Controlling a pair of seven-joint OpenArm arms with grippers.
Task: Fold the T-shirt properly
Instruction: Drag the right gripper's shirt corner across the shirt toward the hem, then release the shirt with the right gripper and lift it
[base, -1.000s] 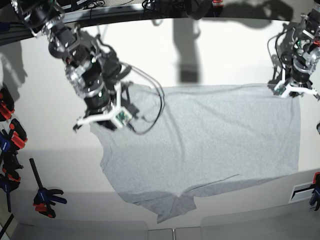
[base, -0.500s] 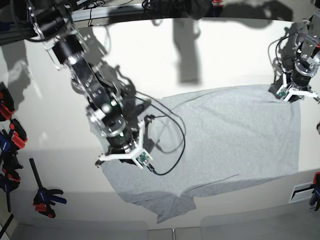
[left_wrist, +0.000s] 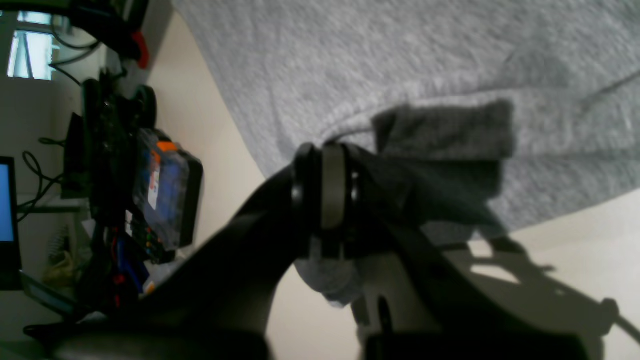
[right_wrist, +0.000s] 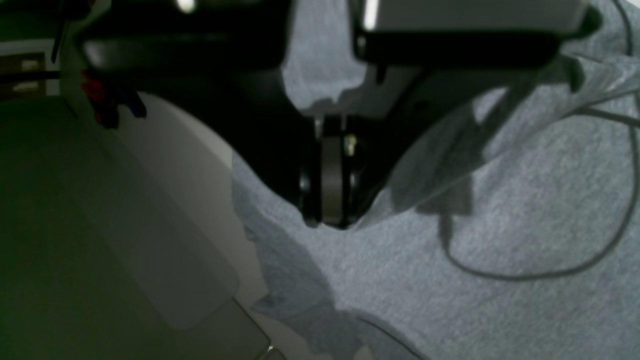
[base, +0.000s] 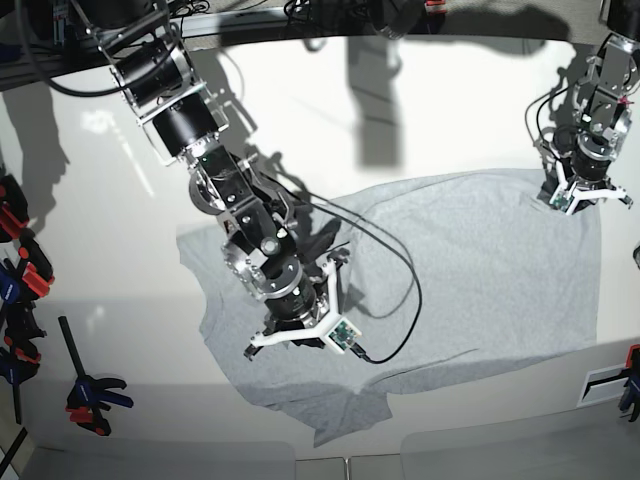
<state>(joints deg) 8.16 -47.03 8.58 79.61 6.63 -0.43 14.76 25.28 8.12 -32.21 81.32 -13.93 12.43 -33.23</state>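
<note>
The light grey T-shirt (base: 480, 270) lies spread on the white table (base: 100, 200), plain side up, with one sleeve at the front edge. My right gripper (base: 298, 335), on the base view's left, hangs over the shirt's front-left part, shut on a pinch of its cloth. In the right wrist view the right gripper (right_wrist: 330, 212) has its jaws pressed together, with T-shirt (right_wrist: 500, 225) fabric rising to them. My left gripper (base: 588, 195) holds the far right corner. The left wrist view shows the left gripper (left_wrist: 326, 200) shut on a bunched fold of the T-shirt (left_wrist: 400, 60).
A black cable (base: 405, 300) from the right arm loops over the shirt. Several red, blue and black clamps (base: 88, 395) lie along the table's left edge. A white label (base: 605, 380) sits at the front right. A cluttered rack with a blue-orange box (left_wrist: 165, 195) stands beyond the table.
My right gripper has carried the shirt's far left edge forward and toward the middle, laying cloth over cloth. The left gripper shifted slightly forward with its corner.
</note>
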